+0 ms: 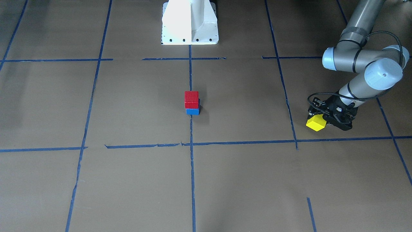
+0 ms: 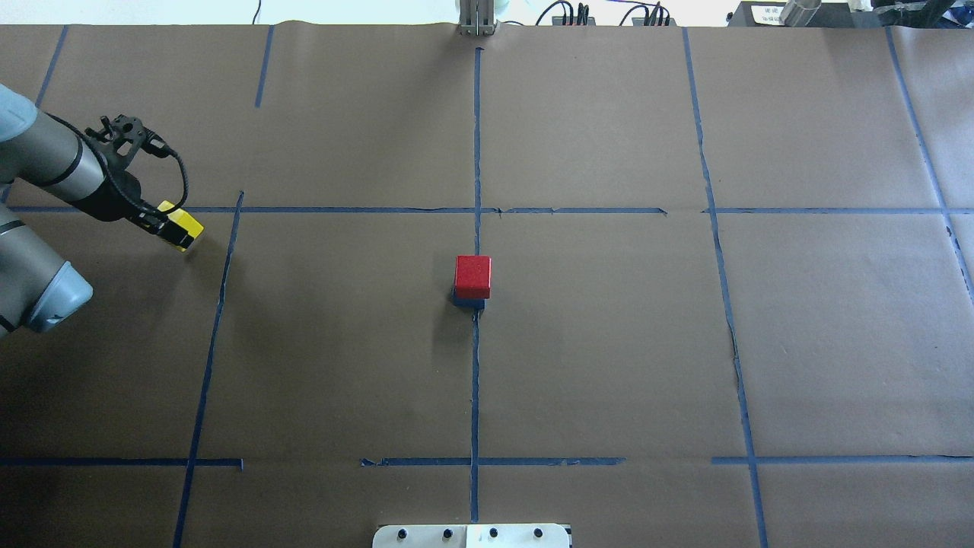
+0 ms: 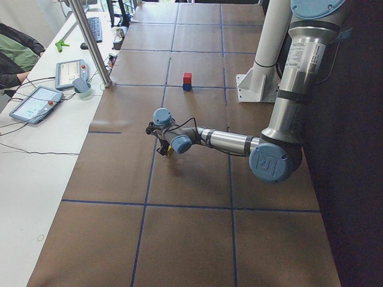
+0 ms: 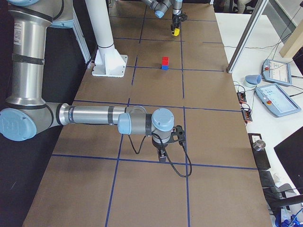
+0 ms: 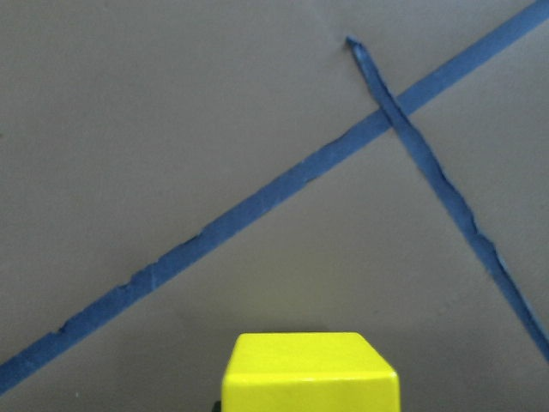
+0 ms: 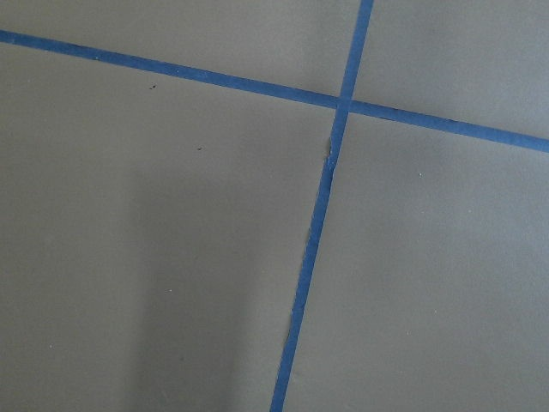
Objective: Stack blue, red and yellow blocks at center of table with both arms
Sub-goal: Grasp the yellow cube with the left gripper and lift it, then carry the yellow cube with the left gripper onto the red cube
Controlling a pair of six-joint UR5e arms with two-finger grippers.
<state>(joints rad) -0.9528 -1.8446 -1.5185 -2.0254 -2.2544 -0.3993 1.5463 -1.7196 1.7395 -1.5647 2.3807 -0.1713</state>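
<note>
The red block (image 2: 472, 275) sits squarely on the blue block (image 1: 192, 111) at the centre of the worktop (image 2: 609, 365), on the middle tape line (image 2: 475, 380). This two-block stack stands free, with nothing gripping it.

The yellow block (image 1: 315, 122) is well apart from the red block, toward the robot's left side. The left fingers (image 2: 157, 221) pinch this block between them. The block projects past the fingertips, away from the wrist. It is turned at an angle to the tape grid. It casts a shadow on the worktop beside it and appears raised off the surface. In the left wrist view, only the block's upper part shows at the bottom edge, with two crossing tape lines beyond it.

The right fingers (image 4: 162, 156) point down at the worktop, well apart from the red block on the robot's right side, close to a tape line. Only the right side view shows them, so whether they are spread or pressed together cannot be told.
</note>
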